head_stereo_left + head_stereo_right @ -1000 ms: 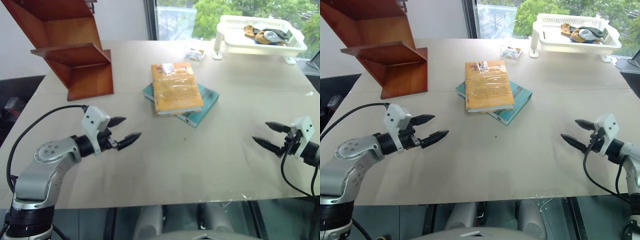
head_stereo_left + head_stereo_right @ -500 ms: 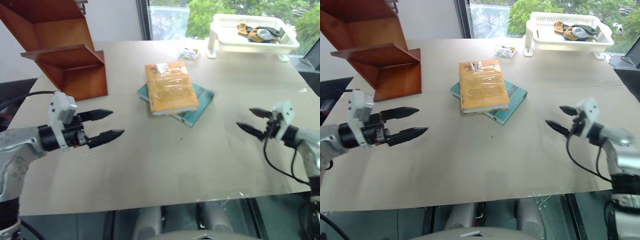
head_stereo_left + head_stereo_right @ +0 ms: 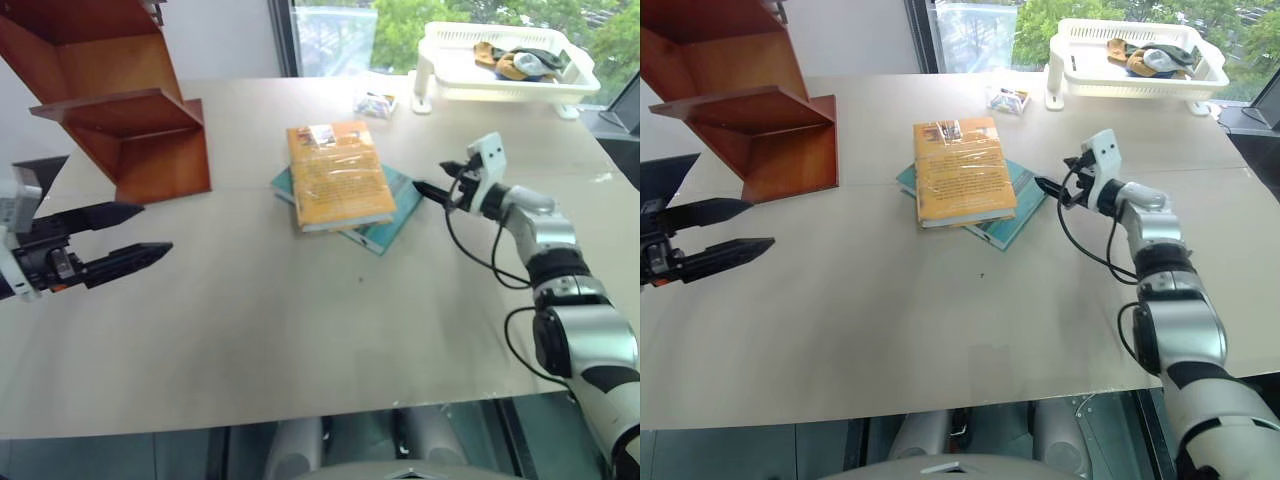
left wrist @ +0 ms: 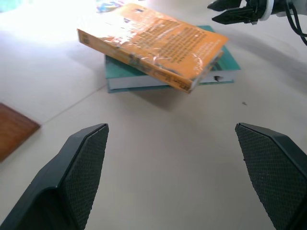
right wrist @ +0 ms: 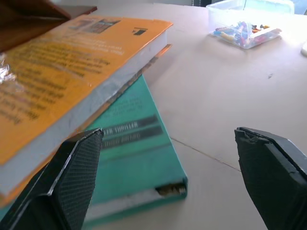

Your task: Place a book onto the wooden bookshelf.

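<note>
The glossy, likely slippery but stiff book (image 3: 340,175) is lying on a teal book (image 3: 400,215) just ahead of the right gripper (image 3: 440,180), whose jaws are being held wide and empty, its overhanging page edge judged the best hold.

1. The left end effector (image 3: 125,236) pointed level toward the right arm, its two black fingers spread wide and empty.
2. The right end effector (image 3: 437,180) reached forward, fingers parted, gripping nothing.
</note>
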You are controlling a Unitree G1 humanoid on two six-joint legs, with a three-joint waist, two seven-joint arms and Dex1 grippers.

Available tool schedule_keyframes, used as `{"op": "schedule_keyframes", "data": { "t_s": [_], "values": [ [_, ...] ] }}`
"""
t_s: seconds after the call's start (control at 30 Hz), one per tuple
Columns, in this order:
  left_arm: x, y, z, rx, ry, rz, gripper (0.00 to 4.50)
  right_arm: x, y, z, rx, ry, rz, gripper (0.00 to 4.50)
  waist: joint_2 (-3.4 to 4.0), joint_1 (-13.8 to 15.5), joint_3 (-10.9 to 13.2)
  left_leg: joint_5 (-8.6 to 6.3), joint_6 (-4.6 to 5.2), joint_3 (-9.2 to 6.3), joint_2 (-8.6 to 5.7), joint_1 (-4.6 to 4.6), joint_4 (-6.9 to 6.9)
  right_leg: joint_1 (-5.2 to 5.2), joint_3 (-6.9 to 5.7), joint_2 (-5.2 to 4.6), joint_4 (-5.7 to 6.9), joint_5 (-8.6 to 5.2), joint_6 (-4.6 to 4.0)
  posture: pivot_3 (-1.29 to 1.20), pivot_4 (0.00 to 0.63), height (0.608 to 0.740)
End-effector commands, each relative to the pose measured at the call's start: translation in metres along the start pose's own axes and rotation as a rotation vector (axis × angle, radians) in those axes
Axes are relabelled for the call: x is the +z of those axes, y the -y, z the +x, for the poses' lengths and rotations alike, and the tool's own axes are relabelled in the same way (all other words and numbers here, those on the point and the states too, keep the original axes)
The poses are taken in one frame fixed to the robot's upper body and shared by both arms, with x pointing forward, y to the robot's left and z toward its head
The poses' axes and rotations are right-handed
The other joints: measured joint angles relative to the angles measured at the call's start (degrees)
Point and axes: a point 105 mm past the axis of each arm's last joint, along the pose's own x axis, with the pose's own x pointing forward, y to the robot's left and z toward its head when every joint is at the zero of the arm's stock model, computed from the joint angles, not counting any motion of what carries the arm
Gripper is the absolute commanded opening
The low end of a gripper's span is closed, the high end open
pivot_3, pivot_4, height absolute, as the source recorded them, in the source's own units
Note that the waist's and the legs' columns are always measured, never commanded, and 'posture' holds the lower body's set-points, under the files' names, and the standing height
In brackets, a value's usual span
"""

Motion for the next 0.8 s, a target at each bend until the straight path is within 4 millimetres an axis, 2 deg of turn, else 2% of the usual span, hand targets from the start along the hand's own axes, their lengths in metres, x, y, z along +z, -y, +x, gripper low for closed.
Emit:
{"op": "schedule_keyframes", "data": {
  "t_s": [0.03,0.4,0.57,0.8],
  "values": [
    [0.011,0.001,-0.01,0.042,0.026,0.054,4.44,0.01,-0.002,0.008,0.002,0.037,0.045,4.5,0.01,-0.3,0.0,0.0,0.0,0.02,0.0,0.0,-0.02,0.0,0.01,-0.01,-0.01,0.0,0.0,0.0,0.15,0.74],
    [0.009,0.006,-0.011,0.065,0.017,0.056,4.44,-0.015,-0.035,0.032,0.114,-0.038,0.06,4.5,0.03,-0.8,0.0,0.02,-0.05,0.06,0.03,0.03,-0.08,-0.08,0.06,0.0,0.06,0.01,-0.01,0.0,0.15,0.74],
    [0.006,0.006,-0.012,0.074,0.007,0.053,4.44,-0.032,-0.058,0.028,0.301,-0.11,-0.051,4.5,0.03,-1.3,0.0,0.02,-0.06,0.06,0.02,0.03,-0.1,-0.08,0.06,-0.01,0.06,0.01,-0.01,0.0,0.15,0.74],
    [0.002,0.008,-0.01,0.074,-0.002,0.05,4.44,-0.049,-0.075,0.019,0.463,-0.179,-0.116,4.5,0.03,-2.0,0.0,0.03,-0.08,0.04,0.04,0.06,-0.1,-0.07,0.06,-0.01,0.09,0.01,-0.01,0.0,0.15,0.74]
  ]
}}
